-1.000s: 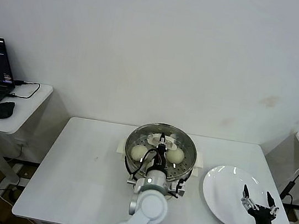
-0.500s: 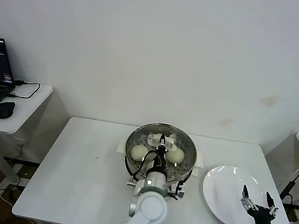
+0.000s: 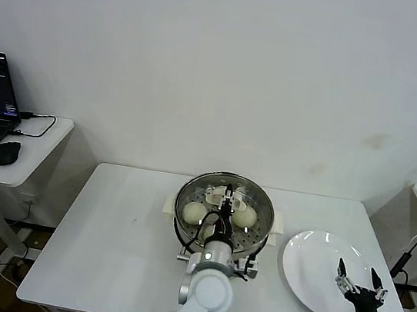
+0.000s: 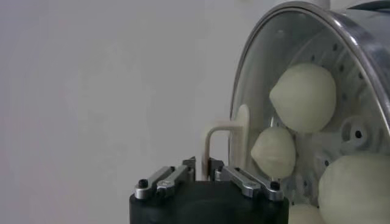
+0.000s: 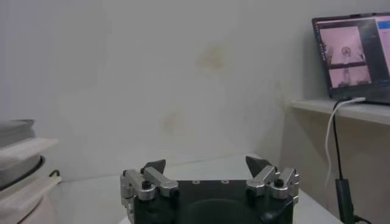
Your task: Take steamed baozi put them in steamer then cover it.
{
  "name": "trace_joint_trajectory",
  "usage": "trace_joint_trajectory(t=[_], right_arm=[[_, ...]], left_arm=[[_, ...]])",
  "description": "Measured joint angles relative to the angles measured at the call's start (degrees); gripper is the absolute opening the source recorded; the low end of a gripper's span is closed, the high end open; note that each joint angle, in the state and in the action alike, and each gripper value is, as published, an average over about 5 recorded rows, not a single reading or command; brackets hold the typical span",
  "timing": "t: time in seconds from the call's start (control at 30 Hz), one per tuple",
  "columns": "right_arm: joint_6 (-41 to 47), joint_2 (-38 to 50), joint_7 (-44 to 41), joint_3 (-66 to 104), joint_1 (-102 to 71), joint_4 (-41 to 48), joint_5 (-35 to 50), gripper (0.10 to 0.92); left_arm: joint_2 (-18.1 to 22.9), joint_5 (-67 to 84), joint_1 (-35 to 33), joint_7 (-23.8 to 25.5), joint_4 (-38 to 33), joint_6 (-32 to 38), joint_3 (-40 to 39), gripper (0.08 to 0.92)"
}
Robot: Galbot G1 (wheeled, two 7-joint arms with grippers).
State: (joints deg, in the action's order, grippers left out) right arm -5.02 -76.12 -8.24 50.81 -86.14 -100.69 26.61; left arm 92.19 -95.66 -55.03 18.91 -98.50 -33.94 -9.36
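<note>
Left end effector is sitting over the steamer, fingers narrowly parted around the glass lid's handle, apparently letting go. Steamed baozi are lying just below it, covered. Right end effector is idling wide open over the plate on the desk.

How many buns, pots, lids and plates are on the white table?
Buns: 4
Pot: 1
Lid: 1
Plate: 1
Total: 7
</note>
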Motion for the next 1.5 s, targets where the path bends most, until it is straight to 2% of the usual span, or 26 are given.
trace_joint_trajectory(t=[0.43, 0.53, 0.73, 0.97, 1.23, 1.5], right_arm=[[0.02, 0.25, -0.09, 0.03, -0.24, -0.01, 0.0, 0.823], [0.28, 0.34, -0.34, -0.08, -0.5, -0.3, 0.06, 0.823], [1.33, 0.83, -1.06, -0.9, -1.5, -1.8, 0.09, 0.823], [2.55, 2.38, -0.51, -2.97, -3.44, -4.37, 0.54, 0.823], [3.1, 5.58, 1.2, -6.9, -5.6, -6.11, -0.21, 0.822], [4.18, 7.57, 3.24, -10.28, -7.37, -8.21, -1.72, 0.823]], left_arm=[[-0.11, -0.25, -2.61, 2.3, -5.13, -0.01, -0.48, 0.771], [-0.36, -0.2, -3.48, 2.62, -6.79, 0.09, -0.11, 0.813], [-1.4, 1.42, -6.33, 2.68, -11.67, 1.04, 1.8, 0.822], [-4.51, 10.02, -10.85, 1.4, -21.53, 3.4, 8.18, 0.823], [-9.22, 34.89, -19.98, -8.48, -29.61, 10.12, 21.78, 0.823], [-10.78, 60.73, -31.74, -16.19, -28.3, 21.35, 33.79, 0.823]])
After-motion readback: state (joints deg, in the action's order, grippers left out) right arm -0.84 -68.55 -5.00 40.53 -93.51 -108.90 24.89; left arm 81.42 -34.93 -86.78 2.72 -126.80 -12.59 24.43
